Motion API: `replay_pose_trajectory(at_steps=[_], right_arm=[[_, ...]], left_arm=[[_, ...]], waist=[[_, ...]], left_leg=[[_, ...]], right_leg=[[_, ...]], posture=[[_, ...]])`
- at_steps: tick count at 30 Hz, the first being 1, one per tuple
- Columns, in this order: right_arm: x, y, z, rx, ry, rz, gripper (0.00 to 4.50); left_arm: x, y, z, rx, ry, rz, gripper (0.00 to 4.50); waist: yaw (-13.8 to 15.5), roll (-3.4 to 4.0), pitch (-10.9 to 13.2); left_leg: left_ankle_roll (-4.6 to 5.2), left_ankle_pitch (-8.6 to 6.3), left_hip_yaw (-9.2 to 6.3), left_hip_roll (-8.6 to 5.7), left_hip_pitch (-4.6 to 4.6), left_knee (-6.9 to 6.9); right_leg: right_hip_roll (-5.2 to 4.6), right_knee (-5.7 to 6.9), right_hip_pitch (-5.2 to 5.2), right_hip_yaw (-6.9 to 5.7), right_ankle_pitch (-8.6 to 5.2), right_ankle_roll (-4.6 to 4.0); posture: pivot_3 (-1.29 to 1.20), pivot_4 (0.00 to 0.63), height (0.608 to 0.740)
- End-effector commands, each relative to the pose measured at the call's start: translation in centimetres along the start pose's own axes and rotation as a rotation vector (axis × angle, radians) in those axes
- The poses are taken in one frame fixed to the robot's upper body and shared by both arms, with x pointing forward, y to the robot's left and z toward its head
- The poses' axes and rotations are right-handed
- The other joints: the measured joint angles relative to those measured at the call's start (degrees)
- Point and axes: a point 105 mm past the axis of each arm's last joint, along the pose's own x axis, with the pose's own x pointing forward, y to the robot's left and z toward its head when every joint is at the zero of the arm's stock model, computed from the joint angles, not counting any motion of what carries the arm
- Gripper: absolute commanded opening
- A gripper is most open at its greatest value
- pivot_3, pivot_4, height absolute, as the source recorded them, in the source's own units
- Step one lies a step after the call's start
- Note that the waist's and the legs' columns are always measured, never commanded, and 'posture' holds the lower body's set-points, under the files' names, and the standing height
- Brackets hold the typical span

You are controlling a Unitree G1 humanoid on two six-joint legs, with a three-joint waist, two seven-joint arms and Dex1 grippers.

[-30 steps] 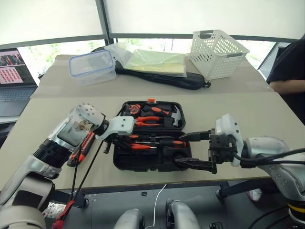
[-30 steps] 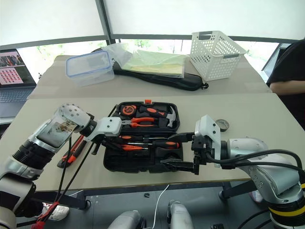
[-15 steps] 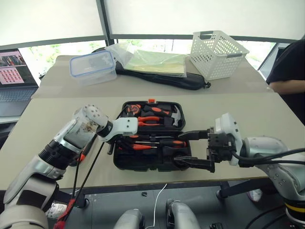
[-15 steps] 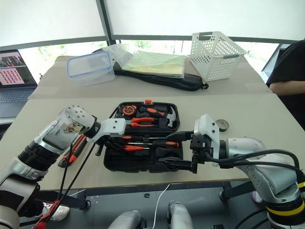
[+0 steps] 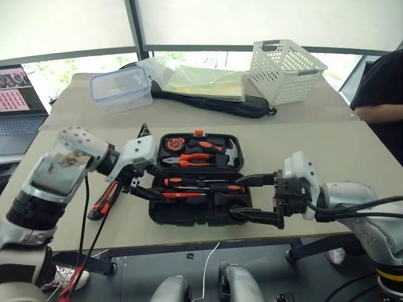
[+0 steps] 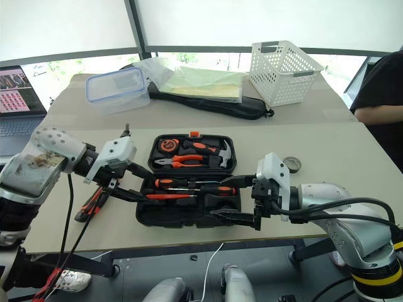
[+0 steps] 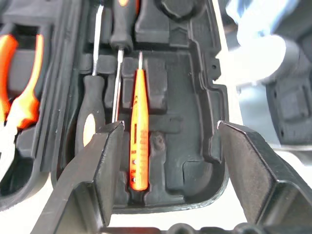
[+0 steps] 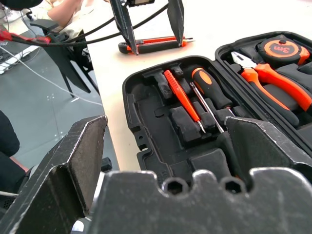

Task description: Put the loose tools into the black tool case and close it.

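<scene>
Two screwdrivers [image 6: 189, 184] and the tester pen [image 7: 138, 127] are seated in the open black tool case [image 5: 200, 214]; the utility knife [image 5: 106, 200] at its 9 o'clock and the tape roll [image 6: 291, 165] at 3 o'clock are left on the table [image 5: 340, 151], both jaws released

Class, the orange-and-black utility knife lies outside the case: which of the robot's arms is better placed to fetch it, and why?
Probably the left. The left gripper hangs open just beside the orange-and-black utility knife on the beige table. The right gripper sits across the open black plastic tool case.
</scene>
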Motion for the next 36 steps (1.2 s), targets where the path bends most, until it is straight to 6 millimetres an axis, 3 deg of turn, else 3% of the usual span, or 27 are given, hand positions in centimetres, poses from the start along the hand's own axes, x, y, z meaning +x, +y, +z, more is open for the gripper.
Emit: replay_pose_trajectory(at_steps=[1,5,10,17,24,32,36], right_arm=[[-0.3,0.0,0.5,-0.059,-0.002,-0.004,4.50],[-0.4,-0.3,0.6,-0.065,0.002,-0.010,4.50],[-0.5,-0.4,0.5,-0.065,0.009,-0.012,4.50],[-0.3,-0.2,0.3,-0.056,0.011,-0.006,4.50],[-0.2,-0.1,0.3,-0.047,0.007,-0.004,4.50],[0.0,-0.1,0.1,-0.040,0.007,0.001,4.50],[0.1,-0.2,0.2,-0.041,0.005,0.001,4.50]], left_arm=[[0.3,2.1,0.1,-0.060,-0.202,0.159,1.52],[2.1,1.6,-0.6,-0.119,-0.270,0.150,0.03],[3.4,0.3,-1.5,-0.174,-0.269,0.092,0.03],[4.8,-0.2,-4.9,-0.160,-0.131,0.132,0.03],[4.1,-0.2,-7.4,-0.118,-0.059,0.192,0.03],[2.3,-0.4,-2.0,-0.144,-0.263,0.113,0.03],[3.4,1.0,-2.0,-0.137,-0.239,0.159,0.03]], waist=[[0.23,0.00,0.00],[-0.08,-0.01,0.00],[-0.22,-0.01,-0.01],[-0.04,0.00,-0.01],[-0.14,0.02,-0.03],[-0.16,0.03,-0.03],[0.25,0.03,-0.03]], left_leg=[[0.00,0.00,-0.01,-0.01,0.02,0.00],[-0.01,0.00,0.01,-0.02,0.00,0.03],[-0.02,0.00,0.01,-0.01,0.00,0.03],[-0.02,0.00,0.00,-0.01,0.02,0.02],[-0.03,-0.01,-0.03,0.01,0.34,-0.02],[-0.02,-0.01,-0.03,0.07,0.44,-0.07],[-0.02,-0.01,-0.08,0.00,0.31,-0.05]], right_leg=[[0.00,0.02,0.02,0.00,0.00,0.00],[-0.04,0.00,0.01,0.00,0.01,0.00],[-0.07,0.00,-0.02,0.01,0.01,0.00],[-0.09,0.00,0.00,0.02,0.01,0.00],[-0.14,-0.01,0.31,0.01,0.01,0.00],[0.01,-0.01,0.37,0.01,0.00,0.01],[-0.03,-0.07,0.34,-0.06,-0.01,0.02]], posture=[[0.00,0.150,0.740],[0.00,0.150,0.740],[0.00,0.150,0.740],[0.00,0.150,0.740],[0.00,0.150,0.740],[0.00,0.150,0.740],[0.00,0.150,0.740]])
